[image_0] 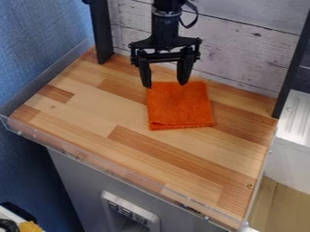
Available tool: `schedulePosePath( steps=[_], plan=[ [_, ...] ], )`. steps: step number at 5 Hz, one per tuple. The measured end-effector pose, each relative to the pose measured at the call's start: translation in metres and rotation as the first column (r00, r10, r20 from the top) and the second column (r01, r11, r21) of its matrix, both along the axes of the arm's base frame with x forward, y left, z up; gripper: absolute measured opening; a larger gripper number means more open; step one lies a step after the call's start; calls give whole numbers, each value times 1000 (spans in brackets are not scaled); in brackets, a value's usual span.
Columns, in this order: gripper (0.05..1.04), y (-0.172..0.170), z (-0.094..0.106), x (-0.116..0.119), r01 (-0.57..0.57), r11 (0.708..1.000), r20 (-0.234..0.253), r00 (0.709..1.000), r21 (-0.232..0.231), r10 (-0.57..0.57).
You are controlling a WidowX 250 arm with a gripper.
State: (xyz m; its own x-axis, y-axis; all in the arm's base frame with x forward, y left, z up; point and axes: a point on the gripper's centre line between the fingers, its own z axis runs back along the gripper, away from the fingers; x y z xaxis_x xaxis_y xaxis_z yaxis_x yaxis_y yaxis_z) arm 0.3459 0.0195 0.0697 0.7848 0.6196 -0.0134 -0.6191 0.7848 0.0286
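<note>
Nearest the camera, saw one clear plastic rim (36, 137), thin and glossy, well out from the gripper (165, 84) on its camera side. Found one orange cloth (180, 106) under the gripper and a little toward the camera, with its far edge by the fingertips. Saw one fingertip reach over that edge in view, the other by its left corner; could not tell touching from hovering just above. Noted the gripper pointing down, with two black fingers (145, 74) spread wide apart and nothing held between them.

Felt out by eye a soft, fuzzy weave in the cloth, folded into a rough square with layers showing at the near edge. Saw beneath it and the gripper one wooden tabletop (91, 113), smooth and pieced from pale and reddish strips. Behind the gripper, found one wall of whitewashed boards (242, 36), grained and knotted; to either side of the gripper, one straight black post (102, 31), two in all. Farther left, saw one blue wall (42, 41) with a mottled finish; farther right, one ridged white tray (297, 113). Below the tabletop, on the gripper's camera side, found one flat grey cabinet (72, 176) and counted three dark switches (126, 211) in a pale frame.
</note>
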Motion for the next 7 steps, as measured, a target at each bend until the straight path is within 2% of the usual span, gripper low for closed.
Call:
schedulePosePath(
  steps=[2, 4, 5, 6, 7],
  plan=[
    [996, -4, 2, 7, -10, 1000, 0, 1000, -28, 10],
    [1000, -8, -7, 3, -9, 999, -4, 1000, -51, 8],
    [954, -10, -10, 0, -11, 998, -2, 1000, -54, 11],
    [674, -17, -13, 2, -4, 998, 25, 1000, -58, 5],
    [372, -23, -15, 9, 7, 999, 73, 997, -52, -3]
  ],
)
